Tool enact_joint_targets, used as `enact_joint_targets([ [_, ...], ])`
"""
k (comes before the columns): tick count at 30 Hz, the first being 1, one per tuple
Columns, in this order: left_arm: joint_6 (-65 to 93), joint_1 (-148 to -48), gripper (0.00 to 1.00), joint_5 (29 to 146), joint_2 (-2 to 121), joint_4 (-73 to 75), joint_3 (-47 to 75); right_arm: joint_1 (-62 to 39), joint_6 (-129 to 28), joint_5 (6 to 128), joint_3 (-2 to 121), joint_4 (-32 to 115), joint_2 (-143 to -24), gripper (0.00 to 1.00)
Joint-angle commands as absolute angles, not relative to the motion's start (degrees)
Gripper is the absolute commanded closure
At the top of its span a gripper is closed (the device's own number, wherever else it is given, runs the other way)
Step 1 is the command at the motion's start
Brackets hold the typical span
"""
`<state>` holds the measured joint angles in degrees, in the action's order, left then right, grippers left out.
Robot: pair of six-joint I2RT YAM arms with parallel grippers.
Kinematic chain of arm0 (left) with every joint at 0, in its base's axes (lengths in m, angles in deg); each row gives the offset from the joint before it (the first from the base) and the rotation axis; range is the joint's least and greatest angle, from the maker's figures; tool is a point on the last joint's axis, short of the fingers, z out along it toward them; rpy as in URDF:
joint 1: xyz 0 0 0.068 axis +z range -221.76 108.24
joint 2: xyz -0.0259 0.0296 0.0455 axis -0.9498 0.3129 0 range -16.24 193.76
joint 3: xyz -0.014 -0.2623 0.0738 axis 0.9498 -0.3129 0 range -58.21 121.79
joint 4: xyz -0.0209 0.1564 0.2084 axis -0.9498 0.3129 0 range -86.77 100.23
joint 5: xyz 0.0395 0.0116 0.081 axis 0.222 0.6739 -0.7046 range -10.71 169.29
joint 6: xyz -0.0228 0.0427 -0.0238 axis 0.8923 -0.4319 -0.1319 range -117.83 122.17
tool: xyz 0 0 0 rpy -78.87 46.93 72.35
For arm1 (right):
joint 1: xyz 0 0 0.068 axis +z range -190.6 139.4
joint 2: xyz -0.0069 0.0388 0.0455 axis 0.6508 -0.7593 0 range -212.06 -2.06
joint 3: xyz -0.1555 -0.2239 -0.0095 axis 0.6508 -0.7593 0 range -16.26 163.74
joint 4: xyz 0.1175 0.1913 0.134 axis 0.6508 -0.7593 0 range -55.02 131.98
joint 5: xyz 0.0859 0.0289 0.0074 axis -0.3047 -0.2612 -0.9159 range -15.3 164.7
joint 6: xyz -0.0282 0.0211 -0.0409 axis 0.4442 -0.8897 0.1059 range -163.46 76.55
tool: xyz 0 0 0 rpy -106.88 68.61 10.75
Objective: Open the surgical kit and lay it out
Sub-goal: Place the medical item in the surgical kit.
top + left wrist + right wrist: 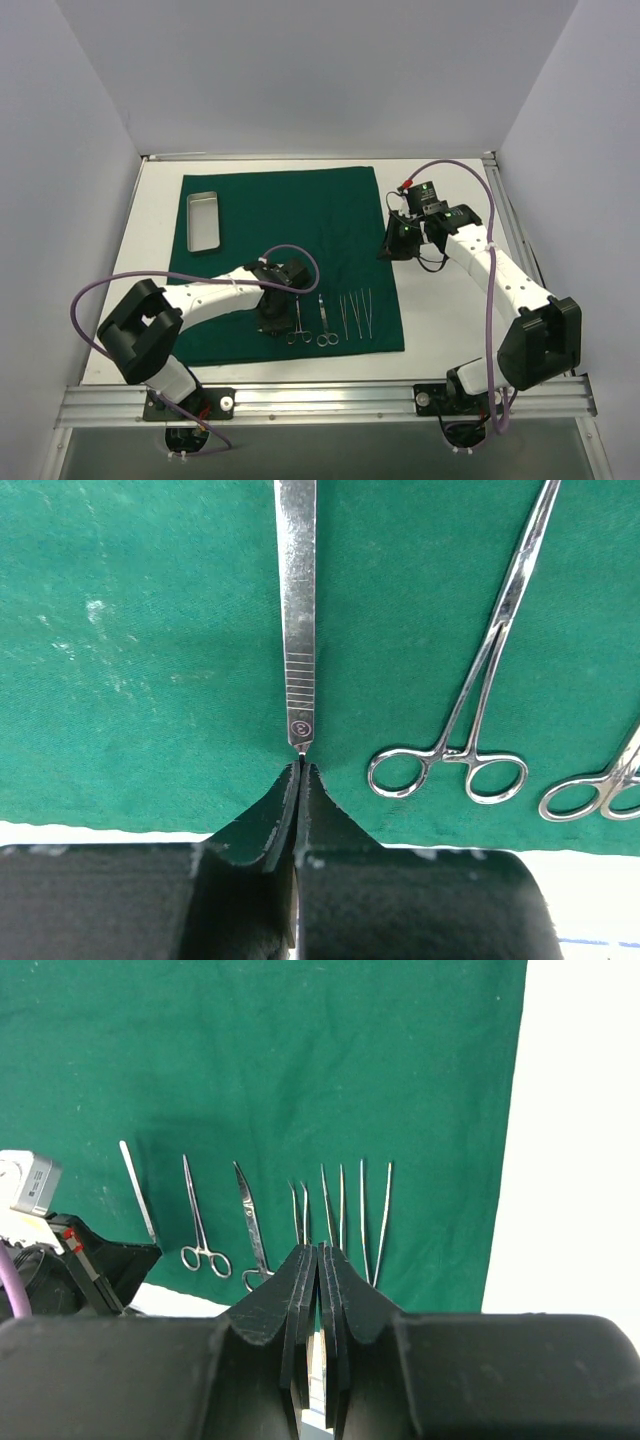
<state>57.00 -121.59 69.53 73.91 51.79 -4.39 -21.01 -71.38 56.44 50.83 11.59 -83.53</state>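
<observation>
Green cloth (300, 210): is lying spread flat on the table (450, 330), its edges running parallel to the table's.
Metal tray (204, 220): is sitting near the cloth's far-left corner.
Instrument row: flat steel handle (298, 630), ring-handled forceps (298, 322), scissors (324, 322) and tweezers (357, 312) are lying side by side along the cloth's near edge.
Left gripper (300, 768): is clenched, with its fingertips meeting the handle's near end at the cloth's near edge; whether it is pinching the handle cannot be told.
Right gripper (318, 1252): is clenched on nothing and hovering over the cloth's right edge.
Open room: bare table is showing right of the cloth, and bare cloth between tray and right gripper.
</observation>
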Motion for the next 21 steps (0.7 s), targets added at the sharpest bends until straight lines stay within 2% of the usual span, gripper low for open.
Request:
enact_joint_targets([
  [1,55.7,-121.69,0.98,71.02,74.98,50.69,-4.33,-20.83,-71.84,57.21,50.1,10.87,-81.08,0.93],
  [12,54.11,-120.54,0.95,74.28,77.8,49.2,-5.3,-20.74,-72.28,57.12,49.75,11.57,-80.99,0.93],
  [14,54.02,-120.11,0.86,74.54,77.89,49.11,-5.56,-20.74,-72.2,57.12,49.66,11.57,-80.99,0.93],
  [15,54.02,-120.02,0.67,74.46,77.72,49.46,-5.56,-20.74,-72.2,57.03,49.57,11.57,-80.9,0.93],
  [16,54.2,-119.93,0.62,74.28,77.45,49.63,-5.56,-20.65,-72.2,57.03,49.48,11.75,-80.9,0.93],
  [18,54.29,-119.67,0.57,74.02,76.58,49.72,-5.74,-20.65,-72.28,57.03,49.31,11.83,-80.81,0.93],
  [21,54.46,-119.58,0.54,73.58,75.17,50.68,-5.74,-20.65,-72.28,56.85,49.22,12.1,-80.99,0.93],
])
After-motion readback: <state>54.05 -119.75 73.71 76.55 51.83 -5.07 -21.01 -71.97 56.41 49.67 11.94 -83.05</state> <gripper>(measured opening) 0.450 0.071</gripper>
